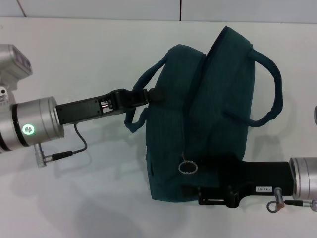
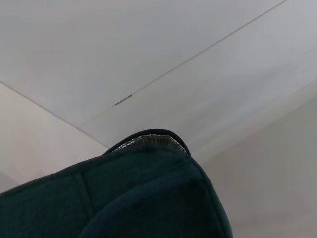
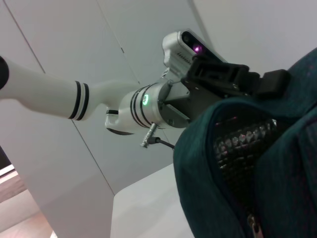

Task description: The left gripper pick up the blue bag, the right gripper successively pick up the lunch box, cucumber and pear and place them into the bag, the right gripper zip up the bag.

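The white table [image 1: 89, 198] takes up most of the room in front of the robot, and right of its middle sits the large dark teal-blue fabric bag [image 1: 218, 109], standing on the tabletop with its zippered top turned up toward the head camera. The zipper seam runs from about twelve o'clock down to six o'clock across the bag, and from the right wrist view it is still parted near one end, showing a patch of silvery quilted lining [image 3: 242, 141] inside. One looped handle arcs off the bag toward three o'clock; the other hangs off at nine o'clock.

From nine o'clock the left gripper [image 1: 151, 95], a black two-fingered claw on a silver cylindrical wrist with a green light, reaches in to the bag's upper left corner, its fingers pinched together on the fabric there, beside the near handle. From about four o'clock the right gripper [image 1: 198, 171], a black claw carrying a small white label, lies against the bag's lower edge; its fingers stand partly open, though the bag and the claw's body blend together there.

Smallest of all, the metal ring zipper pull [image 1: 187, 166] hangs at the low end of the seam, just beside the right gripper's tip.
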`<state>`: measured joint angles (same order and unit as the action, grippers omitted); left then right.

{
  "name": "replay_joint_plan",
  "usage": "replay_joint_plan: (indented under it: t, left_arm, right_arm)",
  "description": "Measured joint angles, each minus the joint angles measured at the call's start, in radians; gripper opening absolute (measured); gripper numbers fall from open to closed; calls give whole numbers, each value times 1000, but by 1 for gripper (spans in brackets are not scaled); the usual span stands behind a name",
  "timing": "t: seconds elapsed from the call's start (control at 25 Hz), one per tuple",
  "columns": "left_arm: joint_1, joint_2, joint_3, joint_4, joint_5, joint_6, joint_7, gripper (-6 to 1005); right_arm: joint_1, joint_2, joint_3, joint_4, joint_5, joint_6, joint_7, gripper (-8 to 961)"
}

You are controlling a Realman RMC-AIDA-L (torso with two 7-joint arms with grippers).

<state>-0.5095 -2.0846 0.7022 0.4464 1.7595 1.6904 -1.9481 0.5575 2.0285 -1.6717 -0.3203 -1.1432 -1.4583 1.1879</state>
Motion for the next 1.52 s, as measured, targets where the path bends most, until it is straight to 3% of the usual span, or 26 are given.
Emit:
replay_joint_plan:
  t: [0.44, 0.64, 0.88, 1.28, 1.52]
  left_arm:
    - [8, -2, 3, 0, 0, 8, 1, 85]
    - [9, -2, 3, 0, 1, 10, 2, 86]
    - [10, -3, 3, 0, 3, 12, 3, 87]
    - [5, -2, 5, 0, 4, 14, 4, 89]
    - [6, -1, 5, 0, 4, 14, 5, 90]
  right_arm:
    - [-10, -1, -6, -3, 66, 3, -2, 484]
    - [-12, -1, -7, -3, 73, 1, -3, 275]
    - [-17, -1, -66, -4, 129, 9, -3, 225]
    - [-6, -1, -111, -3, 140, 37, 6, 27]
    - [-10, -1, -118, -3, 140, 43, 10, 24]
